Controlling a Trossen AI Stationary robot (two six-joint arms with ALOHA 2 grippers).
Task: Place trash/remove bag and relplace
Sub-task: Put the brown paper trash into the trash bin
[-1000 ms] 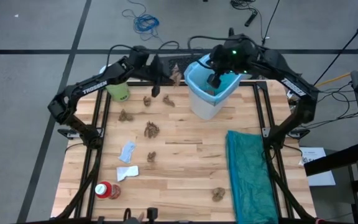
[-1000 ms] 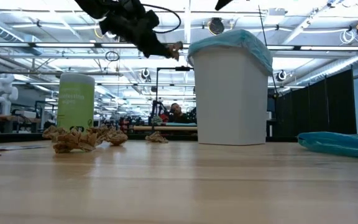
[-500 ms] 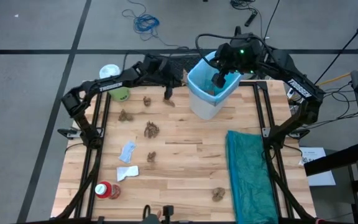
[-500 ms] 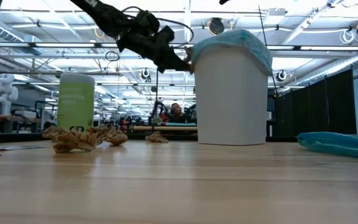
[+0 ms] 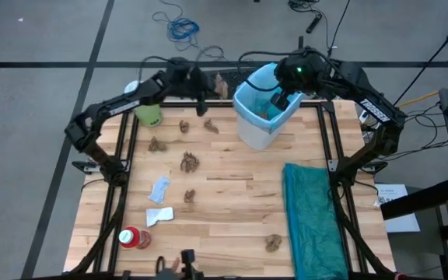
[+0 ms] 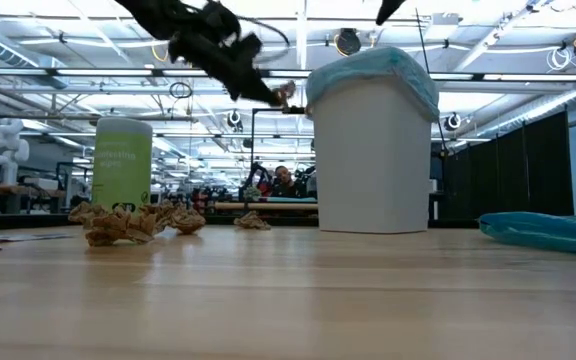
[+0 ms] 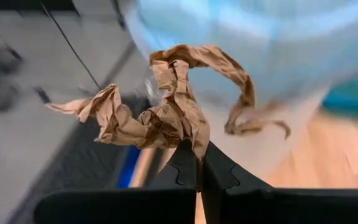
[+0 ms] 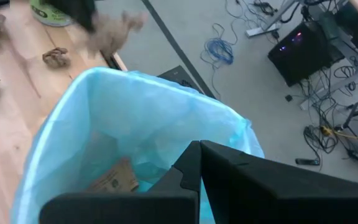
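The left gripper (image 5: pixel 213 82) is clamped on a crumpled brown paper wad (image 7: pixel 166 112), carried in the air near the upper centre of the high view, just beside the rim of the white wastebasket (image 5: pixel 257 132). In the low view the wad (image 6: pixel 284 93) hangs level with the basket's top edge, still outside the opening.

The right gripper (image 5: pixel 280 99) is closed and empty, positioned over the mouth of the basket, above the light blue bin liner (image 8: pixel 135 118). A flat cardboard piece (image 8: pixel 112 178) already lies inside the liner.

Remaining trash is spread across the table: further paper wads (image 5: pixel 189 162), pale scraps (image 5: pixel 159 189) and a small red container (image 5: pixel 132 237) at lower left. A teal plastic bag (image 5: pixel 312 222) lies at right.

Risks from this position:
- Releasing before the wad clears the rim would probably drop it behind the basket or off the table edge.
- The right gripper occupies the opening; both arms converging there risks contact.
- A trailing strip of the wad could snag the liner and pull it loose.
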